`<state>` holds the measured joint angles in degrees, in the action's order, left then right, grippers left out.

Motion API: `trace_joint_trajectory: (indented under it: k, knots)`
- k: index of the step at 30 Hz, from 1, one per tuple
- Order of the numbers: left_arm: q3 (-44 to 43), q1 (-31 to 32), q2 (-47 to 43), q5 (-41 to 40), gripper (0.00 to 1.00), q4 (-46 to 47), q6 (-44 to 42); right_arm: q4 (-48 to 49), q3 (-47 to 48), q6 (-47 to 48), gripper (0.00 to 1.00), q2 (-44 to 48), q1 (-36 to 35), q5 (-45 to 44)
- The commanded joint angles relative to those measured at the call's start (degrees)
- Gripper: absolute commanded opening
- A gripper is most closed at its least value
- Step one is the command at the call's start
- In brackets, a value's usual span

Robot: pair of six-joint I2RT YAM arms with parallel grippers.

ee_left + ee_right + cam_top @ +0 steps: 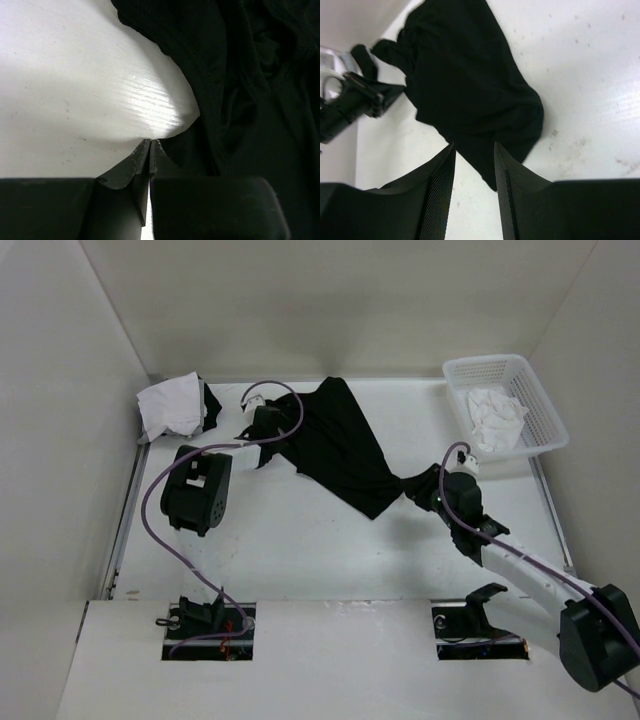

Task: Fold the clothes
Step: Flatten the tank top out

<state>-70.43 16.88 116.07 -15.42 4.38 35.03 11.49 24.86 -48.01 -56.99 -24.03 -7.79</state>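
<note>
A large black top (340, 445) lies spread slantwise across the middle of the white table (300, 540). My left gripper (272, 432) sits at its far-left edge. In the left wrist view that gripper (150, 141) is shut, tips together right at the hem of the black top (250, 100); no cloth shows between the pads. My right gripper (428, 492) is in the air by the right end. In the right wrist view it (474, 145) is open, with a pointed corner of the black top (465, 75) reaching down between its fingers.
A white and black bundle of clothes (172, 405) lies at the back left corner. A white lattice basket (530, 390) at the back right holds a crumpled white garment (497, 418). White walls close the table in on three sides.
</note>
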Motion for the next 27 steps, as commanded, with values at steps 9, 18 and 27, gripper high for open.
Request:
trace_joint_trajectory:
  k: [9,18,27]
  knots:
    - [24.52,4.16,-23.23,-0.75,0.0,6.77,10.67,-8.49,2.2,3.8,0.45,-11.46,-6.67,-4.42]
    - [40.81,9.61,-41.71,-1.02,0.0,3.79,14.19,-13.94,6.08,-0.59,0.5,-18.15,-20.83,-14.87]
    - [44.59,12.86,-43.21,-0.05,0.0,6.25,14.72,-30.2,19.51,5.28,0.43,-23.85,-28.83,-32.89]
